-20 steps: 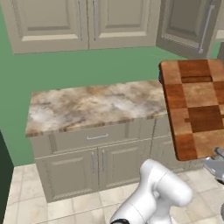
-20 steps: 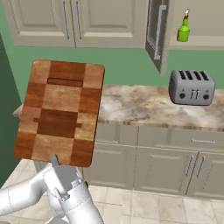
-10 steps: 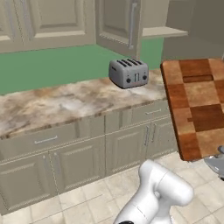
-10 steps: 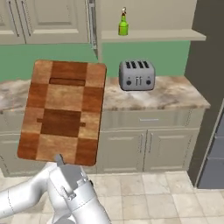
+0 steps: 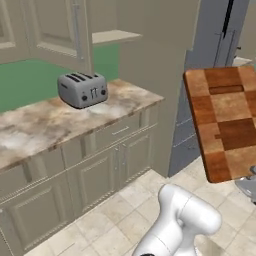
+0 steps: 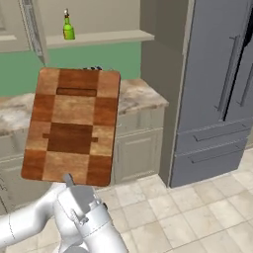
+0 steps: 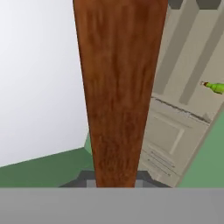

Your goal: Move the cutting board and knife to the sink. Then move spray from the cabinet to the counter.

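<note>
The checkered wooden cutting board (image 5: 227, 125) stands upright in the air in front of the base, its lower edge clamped in my gripper (image 6: 69, 181), which is shut on it. In the hand view the board (image 7: 120, 87) rises edge-on between the two fingertips (image 7: 146, 179). The green spray (image 6: 68, 27) stands on the inner shelf of the open beige cabinet (image 6: 99, 37), well above and behind the board; the hand view shows the spray (image 7: 214, 87) at its right edge. The marbled counter (image 5: 50, 125) runs below the cabinet. The knife and the sink are out of view.
A silver toaster (image 5: 82, 90) sits on the counter near its right end. A tall grey fridge (image 6: 217, 89) stands right of the counter. Low beige drawer cabinets (image 5: 100, 170) sit under the counter, above the tiled floor (image 6: 197, 212).
The base has moved, so the whole scene slid left: the toaster and counter end shifted across and the fridge came into view. The board stays clamped upright in the gripper.
</note>
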{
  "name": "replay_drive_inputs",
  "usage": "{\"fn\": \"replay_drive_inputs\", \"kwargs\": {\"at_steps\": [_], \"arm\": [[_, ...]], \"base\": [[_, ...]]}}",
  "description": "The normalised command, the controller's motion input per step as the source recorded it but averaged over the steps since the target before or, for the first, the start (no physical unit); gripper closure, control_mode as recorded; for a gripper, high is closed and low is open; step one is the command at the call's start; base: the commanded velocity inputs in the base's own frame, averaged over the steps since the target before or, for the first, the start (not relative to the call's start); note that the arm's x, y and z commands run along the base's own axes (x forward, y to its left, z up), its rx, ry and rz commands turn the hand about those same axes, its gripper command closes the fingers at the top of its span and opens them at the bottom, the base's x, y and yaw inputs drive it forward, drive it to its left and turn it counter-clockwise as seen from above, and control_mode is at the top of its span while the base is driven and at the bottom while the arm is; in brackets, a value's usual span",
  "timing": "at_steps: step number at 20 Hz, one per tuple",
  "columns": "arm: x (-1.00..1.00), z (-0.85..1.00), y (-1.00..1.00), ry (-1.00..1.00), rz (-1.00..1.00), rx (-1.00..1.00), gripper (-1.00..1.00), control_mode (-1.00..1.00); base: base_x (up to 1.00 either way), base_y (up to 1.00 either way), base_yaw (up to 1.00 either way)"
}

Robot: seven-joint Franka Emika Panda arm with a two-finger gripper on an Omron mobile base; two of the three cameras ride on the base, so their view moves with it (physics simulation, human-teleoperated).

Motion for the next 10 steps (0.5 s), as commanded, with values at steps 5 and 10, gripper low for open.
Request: {"fn": "replay_drive_inputs", "kwargs": {"at_steps": [5, 10], "arm": [[0.0, 0.0, 0.0, 0.0, 0.0, 0.0, 1.0, 1.0], [0.0, 0.0, 0.0, 0.0, 0.0, 0.0, 1.0, 1.0]], "base": [[0.0, -0.65, -0.47], [0.24, -0.46, -0.48]]}}
